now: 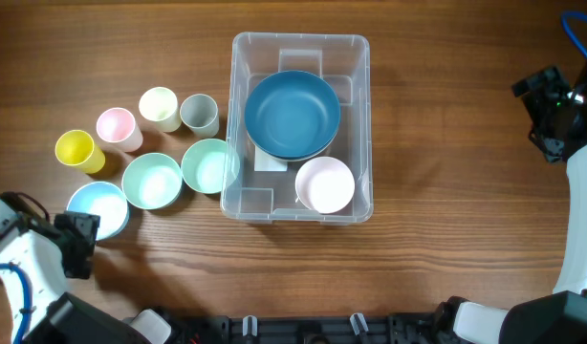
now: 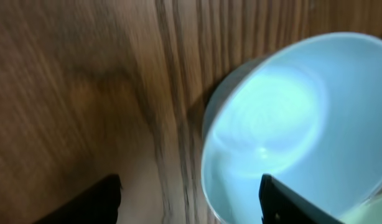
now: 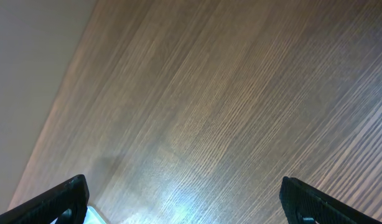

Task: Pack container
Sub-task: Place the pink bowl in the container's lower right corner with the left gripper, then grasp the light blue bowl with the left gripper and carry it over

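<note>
Two items inside the clear container (image 1: 361, 143) at mid-desk: dark blue bowl (image 1: 292, 113), pale pink bowl (image 1: 324, 184). Left gripper (image 2: 191, 185) apart, straddling the rim of the light blue bowl (image 2: 290, 112) left of the container. Right gripper (image 3: 185, 202) spread wide above bare desk (image 3: 209, 93), well off to the right.

Bright, even light (blurry left-wrist view)

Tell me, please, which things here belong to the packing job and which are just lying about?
Job: container; blue bowl and pale pink bowl inside it; light blue bowl, mint bowl, green bowl, yellow cup, pink cup, cream cup, grey cup; left claw.
Lying about: apparently nothing; right claw idle.
</note>
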